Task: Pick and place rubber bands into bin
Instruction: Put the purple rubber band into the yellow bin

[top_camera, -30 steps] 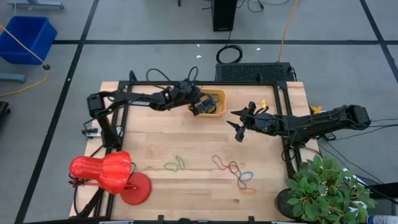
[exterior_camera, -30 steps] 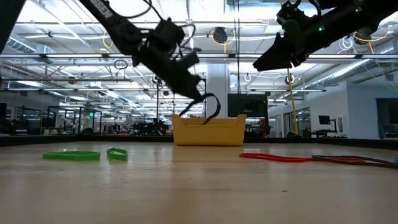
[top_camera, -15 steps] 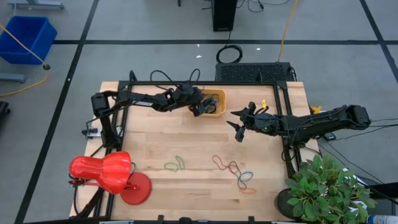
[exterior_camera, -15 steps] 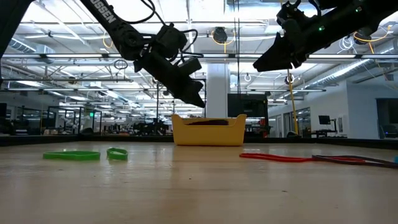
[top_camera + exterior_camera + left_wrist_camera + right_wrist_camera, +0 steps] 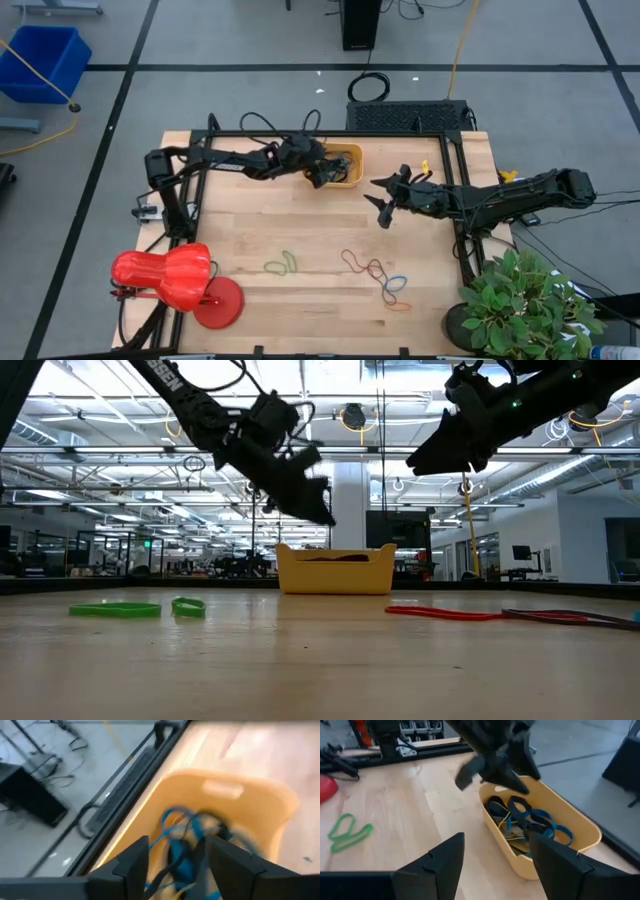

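The orange-yellow bin (image 5: 343,166) stands at the table's far middle and holds several blue and black rubber bands (image 5: 527,822). My left gripper (image 5: 318,173) hovers open just above the bin's left end (image 5: 175,865), nothing between its fingers. My right gripper (image 5: 384,206) hangs open in the air right of the bin, high above the table (image 5: 425,458). Loose rubber bands lie flat on the wood near the front: green ones (image 5: 282,264), a red-orange one (image 5: 362,266), a blue one (image 5: 396,284).
A red lamp-like object (image 5: 172,280) stands at the near left corner and a potted plant (image 5: 525,300) at the near right. A black frame (image 5: 455,150) runs along the table's far and side edges. A blue crate (image 5: 45,58) sits on the floor far left.
My left gripper has let go of a black rubber band that hung from it down into the bin. The band has fallen and now lies inside the bin. The gripper stays over the bin's left end, at about the same height.
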